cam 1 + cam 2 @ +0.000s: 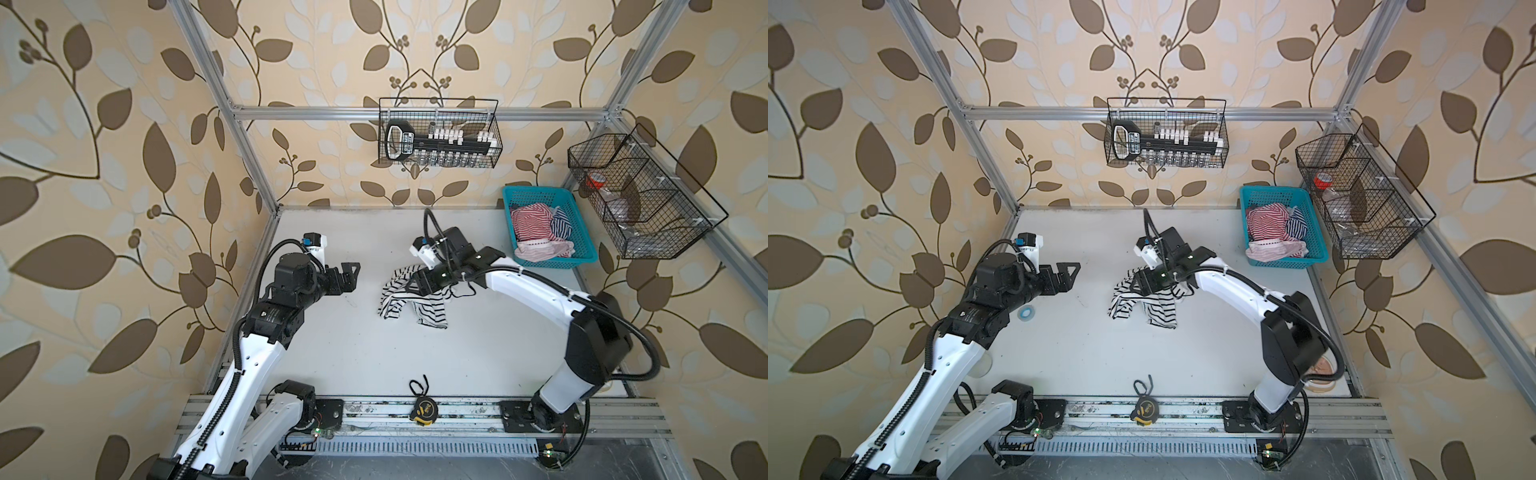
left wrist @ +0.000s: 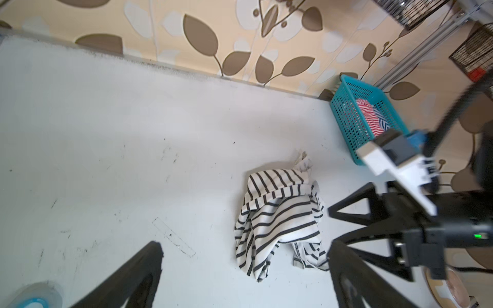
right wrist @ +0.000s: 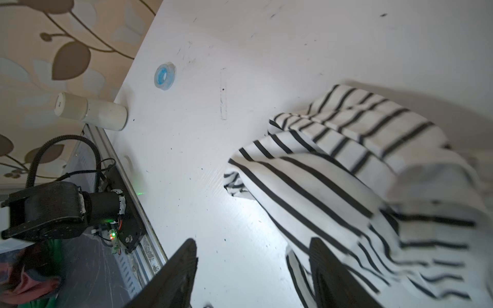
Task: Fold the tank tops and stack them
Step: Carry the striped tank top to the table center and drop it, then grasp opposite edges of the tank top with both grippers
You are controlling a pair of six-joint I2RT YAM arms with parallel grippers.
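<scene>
A black-and-white striped tank top (image 1: 409, 305) (image 1: 1142, 305) lies crumpled in the middle of the white table (image 1: 353, 357). My right gripper (image 1: 409, 286) (image 3: 252, 241) hovers low over its far part, jaws open. Bare table shows between its fingers, and one finger (image 3: 328, 266) overlaps the cloth's edge. My left gripper (image 1: 351, 272) (image 2: 244, 244) stands wide open to the left of the top, apart from it. A red-and-white tank top (image 1: 530, 224) and a navy-and-white one (image 1: 561, 222) lie bunched in the turquoise basket (image 1: 509, 195).
The basket stands at the table's back right corner. Two black wire baskets (image 1: 438, 133) (image 1: 640, 195) hang on the walls. A tape measure (image 1: 424, 409) lies on the front rail. A blue tape roll (image 1: 1026, 312) and a white bottle (image 3: 90, 110) sit at the left edge.
</scene>
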